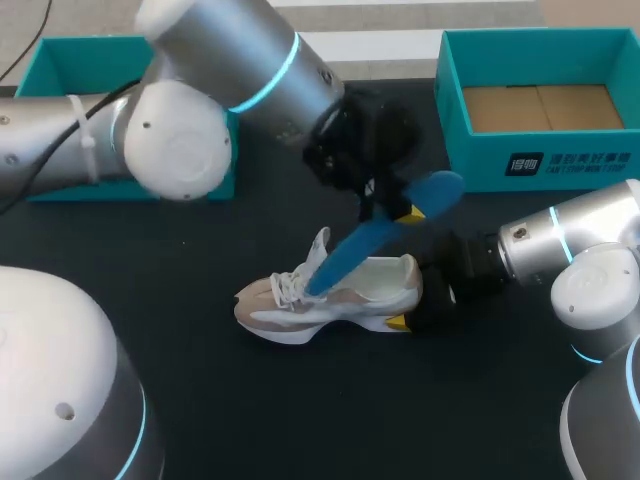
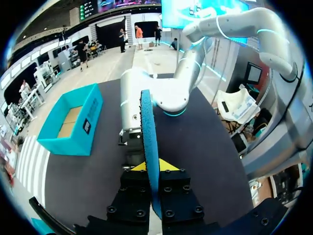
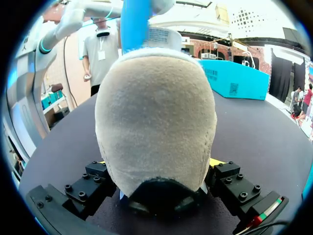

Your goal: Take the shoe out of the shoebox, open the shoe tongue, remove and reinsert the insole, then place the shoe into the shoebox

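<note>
- One shoe (image 1: pixel 345 295) lies on its sole on the black table (image 1: pixel 350 410), near the middle and well apart from both boxes. Its long axis runs across the head view, with the toe toward my left side and the heel toward my right.
- One blue insole (image 1: pixel 375 235) slants down into the shoe's opening. Its lower end sits by the laces and its upper end rises toward my right side, clear above the heel.
- My left gripper (image 2: pixel 152 169) is clamped on the insole's upper part. In the left wrist view the insole stands on edge between the two fingers, and two yellow tips show, one on each side of it.
- My right gripper (image 3: pixel 159 166) is closed on the shoe's heel, one finger on each side. In the right wrist view the tan heel fills the space between them, and the insole rises beyond the collar.
- I count two arms. The left reaches in over the shoe from above, and the right lies low along the table behind the heel.
- I count two teal boxes. The open shoebox (image 1: pixel 540 165), with a brown cardboard floor, is at the far right. A second teal box (image 1: pixel 60 55) is at the far left, partly hidden behind my left arm.
</note>
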